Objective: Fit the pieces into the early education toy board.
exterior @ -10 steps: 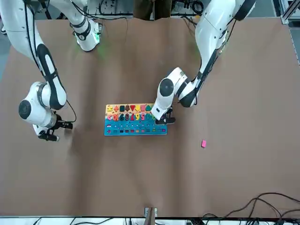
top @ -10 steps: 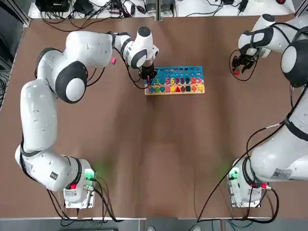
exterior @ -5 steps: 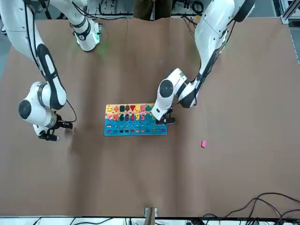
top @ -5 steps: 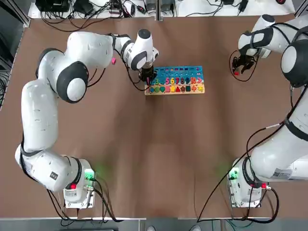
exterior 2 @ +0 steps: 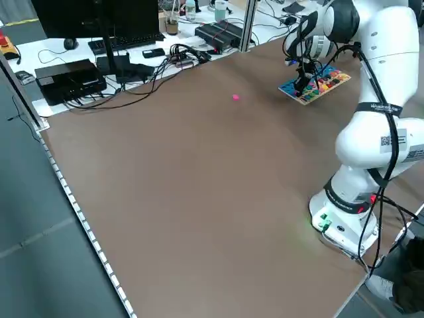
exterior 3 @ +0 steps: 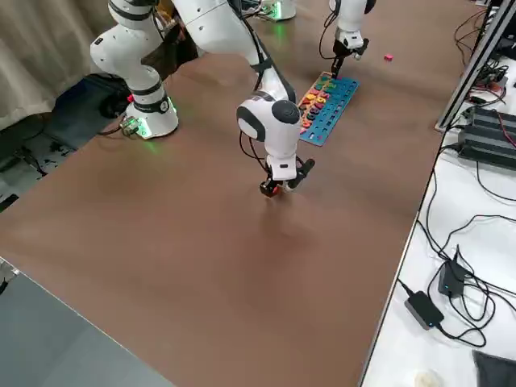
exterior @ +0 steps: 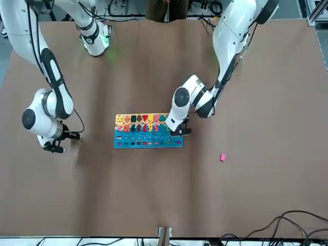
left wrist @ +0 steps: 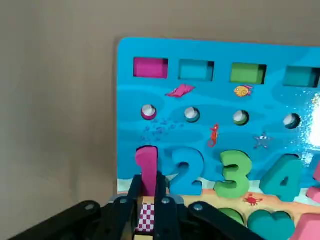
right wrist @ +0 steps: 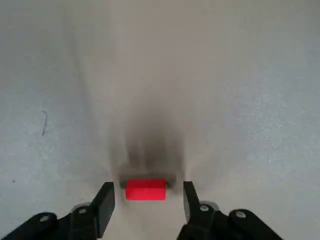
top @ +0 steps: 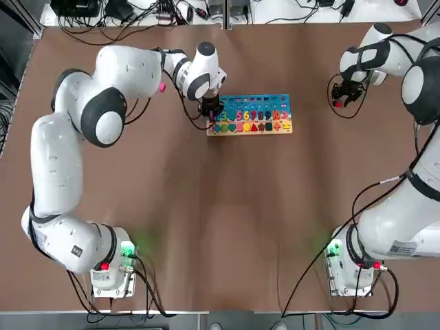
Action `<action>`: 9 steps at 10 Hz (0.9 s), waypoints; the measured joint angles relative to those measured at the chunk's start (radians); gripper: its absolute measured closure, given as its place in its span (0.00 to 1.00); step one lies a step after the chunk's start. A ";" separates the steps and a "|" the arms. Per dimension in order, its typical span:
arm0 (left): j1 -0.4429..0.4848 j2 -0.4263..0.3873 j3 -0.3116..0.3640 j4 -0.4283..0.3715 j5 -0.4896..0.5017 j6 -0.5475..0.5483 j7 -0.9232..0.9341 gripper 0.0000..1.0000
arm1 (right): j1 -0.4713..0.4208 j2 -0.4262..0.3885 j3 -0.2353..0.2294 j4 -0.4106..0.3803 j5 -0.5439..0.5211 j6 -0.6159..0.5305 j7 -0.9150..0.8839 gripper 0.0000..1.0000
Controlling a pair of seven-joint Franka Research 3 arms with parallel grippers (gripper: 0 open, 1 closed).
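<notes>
Toy board (top: 251, 115) flat on the tabletop (top: 220, 206). Left gripper (left wrist: 147, 200) at the board's end, jaws clamped narrow on a pink piece (left wrist: 146, 167) by the blue 2. Right gripper (right wrist: 146, 202) well apart from the board, jaws part-open astride a red piece (right wrist: 145, 190); another pink piece (exterior: 222, 157) loose beyond the board.

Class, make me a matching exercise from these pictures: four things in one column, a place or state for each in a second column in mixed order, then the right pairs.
Column one:
1. pink number one
2. red block
3. loose pink piece
4. toy board

Column two:
A. lying alone on the table, off the board's left-arm end
B. between the right gripper's open fingers, not yet gripped
C. pinched in the left gripper at the board's end
D. flat on the table between the two arms

Pairs: 1-C, 2-B, 3-A, 4-D
</notes>
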 joint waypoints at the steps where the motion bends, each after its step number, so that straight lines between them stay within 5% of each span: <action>1: 0.000 0.000 0.000 0.000 0.000 0.000 0.000 0.86 | 0.000 0.000 0.000 0.000 0.000 0.001 0.000 0.38; 9: 0.000 0.000 0.000 0.000 0.000 0.000 0.000 0.86 | 0.000 0.000 0.000 -0.002 0.000 0.001 0.000 0.44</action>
